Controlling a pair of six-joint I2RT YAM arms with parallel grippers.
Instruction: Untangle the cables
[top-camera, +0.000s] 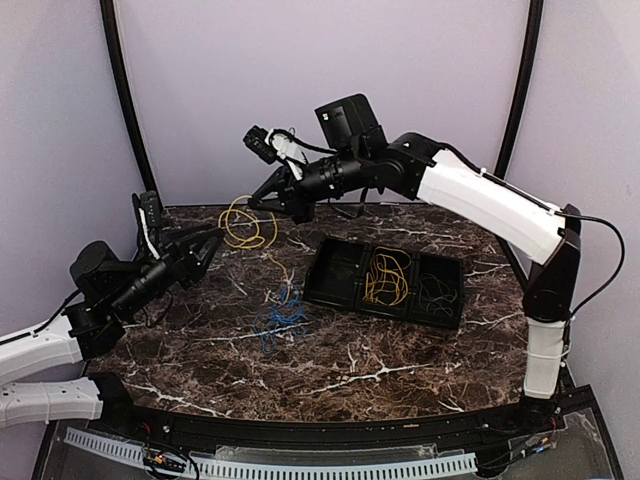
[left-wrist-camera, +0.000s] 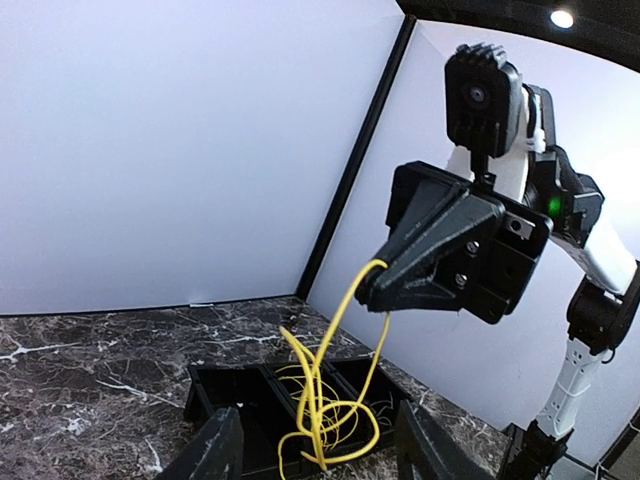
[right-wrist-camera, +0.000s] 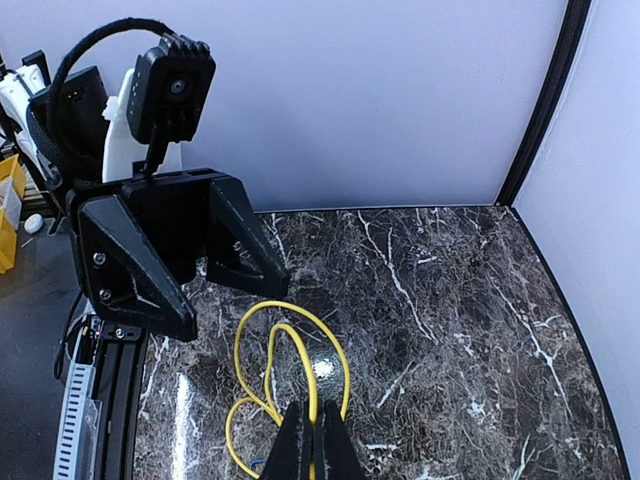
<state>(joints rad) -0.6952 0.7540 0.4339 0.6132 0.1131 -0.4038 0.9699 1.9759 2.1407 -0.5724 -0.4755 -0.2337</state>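
A yellow cable (top-camera: 247, 226) hangs in loose loops above the back left of the table, and my right gripper (top-camera: 256, 203) is shut on its top. The right wrist view shows that same yellow cable (right-wrist-camera: 300, 345) pinched between the closed right gripper (right-wrist-camera: 312, 440). My left gripper (top-camera: 207, 247) stands open just left of the coil. In the left wrist view the yellow loops (left-wrist-camera: 320, 400) dangle in front of and between its spread fingers (left-wrist-camera: 215, 450), gripped by neither. A blue cable (top-camera: 283, 316) lies tangled on the table. A second yellow cable (top-camera: 386, 279) and a dark grey cable (top-camera: 436, 291) lie in the tray.
The black tray (top-camera: 330, 272) with its compartments sits right of centre on the marble table (top-camera: 380, 350). White walls and black corner posts close off the back. The left gripper (right-wrist-camera: 230, 305) faces the right wrist camera at close range.
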